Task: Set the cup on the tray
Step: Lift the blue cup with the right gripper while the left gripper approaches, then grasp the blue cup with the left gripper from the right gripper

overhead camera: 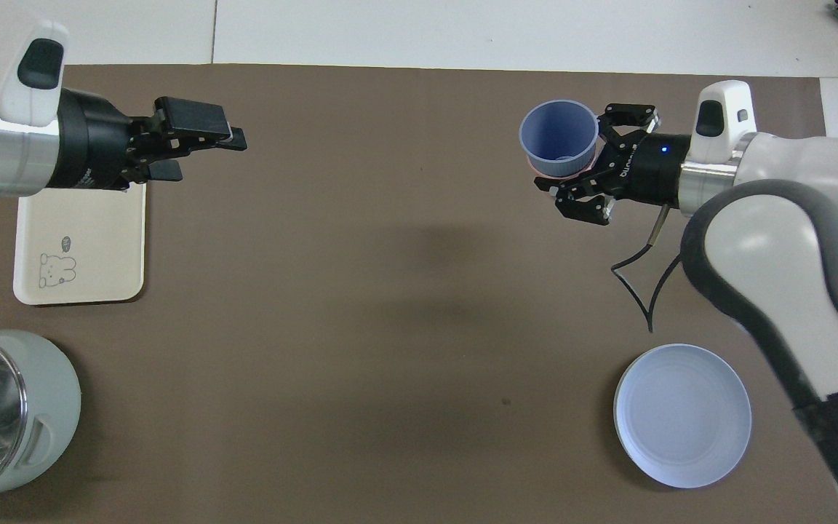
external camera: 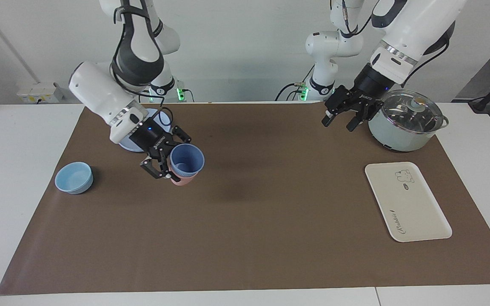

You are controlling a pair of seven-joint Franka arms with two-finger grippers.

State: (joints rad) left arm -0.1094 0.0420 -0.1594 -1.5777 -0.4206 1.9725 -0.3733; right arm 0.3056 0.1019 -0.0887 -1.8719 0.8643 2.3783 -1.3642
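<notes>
The periwinkle-blue cup (external camera: pixel 187 159) is held by its rim in my right gripper (external camera: pixel 169 168), tilted and nested in a pink cup (external camera: pixel 181 182) that is held up with it above the brown mat. In the overhead view the cup (overhead camera: pixel 559 138) hides nearly all of the pink cup, with the right gripper (overhead camera: pixel 585 164) at its rim. The cream tray (external camera: pixel 406 202) with the bear drawing lies flat and bare toward the left arm's end of the table, also seen from overhead (overhead camera: pixel 81 240). My left gripper (external camera: pixel 340 120) is open and empty in the air beside the pot, over the tray's edge in the overhead view (overhead camera: pixel 204 145).
A pale green pot with a glass lid (external camera: pixel 406 123) stands nearer to the robots than the tray. A round blue plate (overhead camera: pixel 681 415) lies under the right arm. A light-blue bowl (external camera: pixel 74 177) sits at the right arm's end of the mat.
</notes>
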